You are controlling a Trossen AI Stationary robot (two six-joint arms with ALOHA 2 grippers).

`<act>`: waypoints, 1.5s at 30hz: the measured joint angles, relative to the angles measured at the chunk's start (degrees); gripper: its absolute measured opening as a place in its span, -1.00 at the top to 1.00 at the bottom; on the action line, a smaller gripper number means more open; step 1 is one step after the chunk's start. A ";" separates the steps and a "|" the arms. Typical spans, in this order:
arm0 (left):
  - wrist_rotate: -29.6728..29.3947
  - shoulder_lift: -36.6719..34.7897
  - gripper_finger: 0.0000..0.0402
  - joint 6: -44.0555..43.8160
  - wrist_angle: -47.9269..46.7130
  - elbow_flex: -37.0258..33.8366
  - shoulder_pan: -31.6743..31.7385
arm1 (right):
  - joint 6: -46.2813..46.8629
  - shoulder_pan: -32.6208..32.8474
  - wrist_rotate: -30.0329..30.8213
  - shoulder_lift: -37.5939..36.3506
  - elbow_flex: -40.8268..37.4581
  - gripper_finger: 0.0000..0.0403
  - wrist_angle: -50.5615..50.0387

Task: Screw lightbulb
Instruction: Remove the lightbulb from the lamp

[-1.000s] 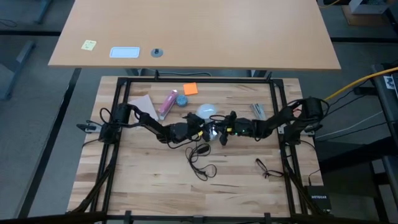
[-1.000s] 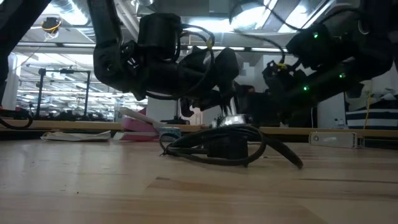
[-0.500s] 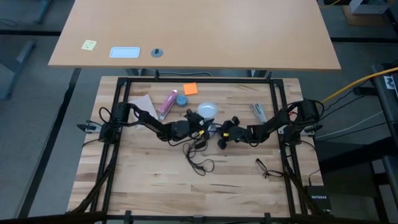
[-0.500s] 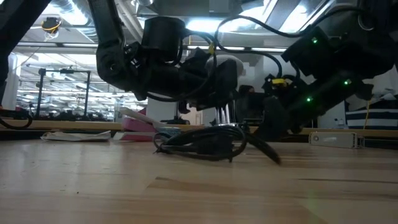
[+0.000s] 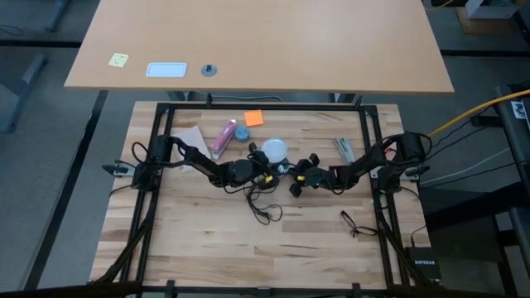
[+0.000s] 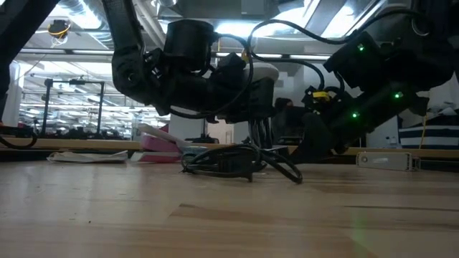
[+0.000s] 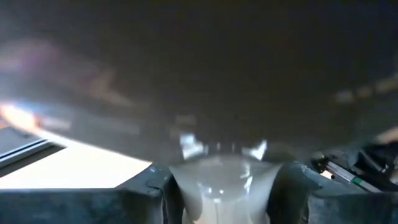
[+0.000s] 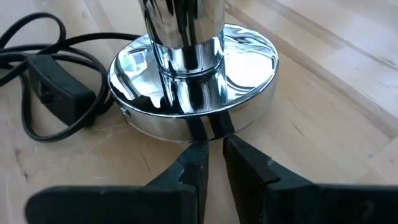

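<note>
Lightbulb (image 5: 274, 150) sits mid-table, clamped between the left gripper (image 5: 267, 168) fingers (image 7: 149, 186), just above the chrome lamp base (image 8: 194, 81). Right gripper (image 8: 211, 163) rests on the wood right of the base, jaws nearly closed, holding nothing; black cord (image 5: 263, 205) lies nearer

The lightbulb (image 5: 274, 150) sits mid-table between left gripper (image 5: 263, 169) and right gripper (image 5: 296, 180).

Open-plan lab: framed wooden bench (image 5: 207, 240), ceiling strip lights (image 6: 79, 18), desk (image 5: 331, 50).
</note>
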 joint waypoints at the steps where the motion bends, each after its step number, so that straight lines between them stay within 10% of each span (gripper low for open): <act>1: 0.02 0.02 0.20 0.01 -0.14 0.00 0.00 | 0.02 0.00 -0.14 -0.08 0.02 0.70 -0.52; 14: -0.42 0.20 0.20 0.08 -3.41 -0.04 0.20 | -6.70 0.04 5.90 -13.68 -0.18 0.70 -9.69; 33: -8.07 -0.94 -0.20 -8.60 -4.45 1.12 -0.47 | -7.81 -0.01 4.26 -13.75 -0.31 0.70 -12.62; 45: -14.79 -1.62 -0.20 1.93 -6.02 1.11 -4.88 | -7.89 -0.02 4.26 -13.70 -0.35 0.70 -14.01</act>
